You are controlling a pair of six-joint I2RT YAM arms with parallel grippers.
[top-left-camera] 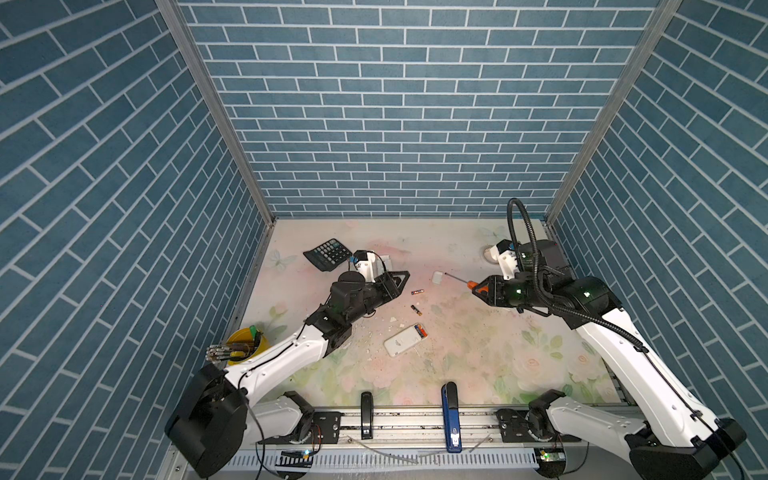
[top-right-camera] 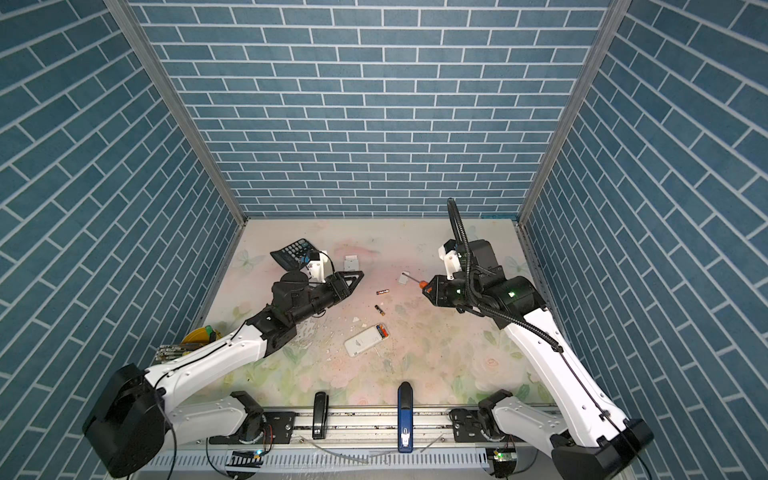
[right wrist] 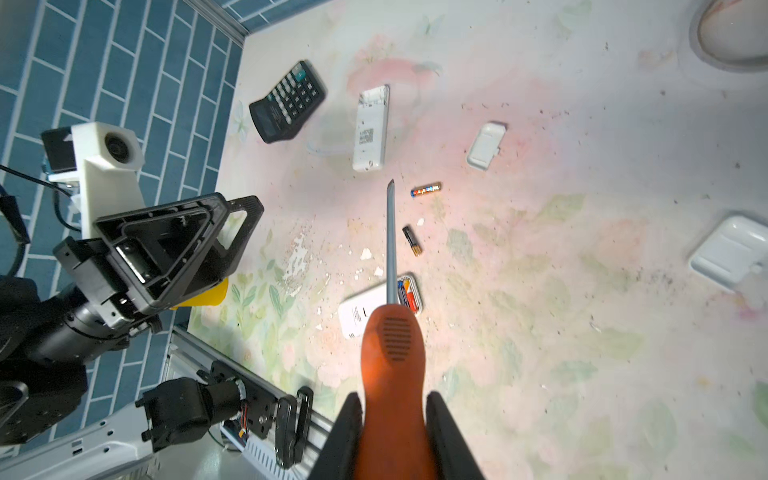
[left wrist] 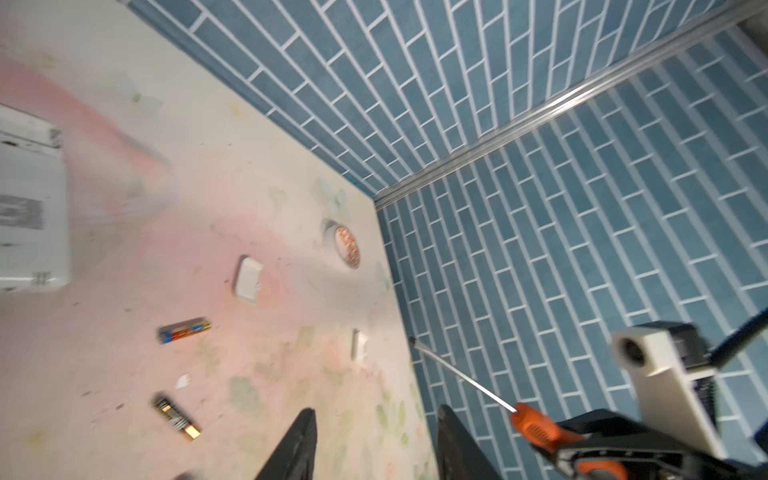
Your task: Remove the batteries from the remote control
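The white remote (top-left-camera: 400, 341) lies face down near the middle of the tabletop (top-left-camera: 490, 357), towards the near side. Its battery compartment at the right end is uncovered. Two batteries (right wrist: 406, 293) sit side by side inside it.

Two more lie loose on the tabletop, just beyond the remote. The black-and-gold battery (top-left-camera: 415, 309) is the closer one. The orange-and-blue battery (top-left-camera: 417, 292) is a little farther back. They lie apart from each other and from the remote.

The left end effector (left wrist: 377, 409) is to the left of the orange-and-blue battery. Its fingers are spread and there is nothing between them.

The right end effector (right wrist: 394, 395) is over the right side of the tabletop. It pinches the orange handle of a screwdriver (right wrist: 392, 345). The metal shaft points left, towards the middle of the scene.

A small white battery cover (top-left-camera: 437, 277) lies on the tabletop to the right of the orange-and-blue battery. In both top views it is close to the screwdriver's tip.

At the far left are a black calculator (top-left-camera: 328, 254) and a second white remote (right wrist: 371, 126), side by side. A yellow cup (top-left-camera: 245, 347) of pens stands at the near left edge.
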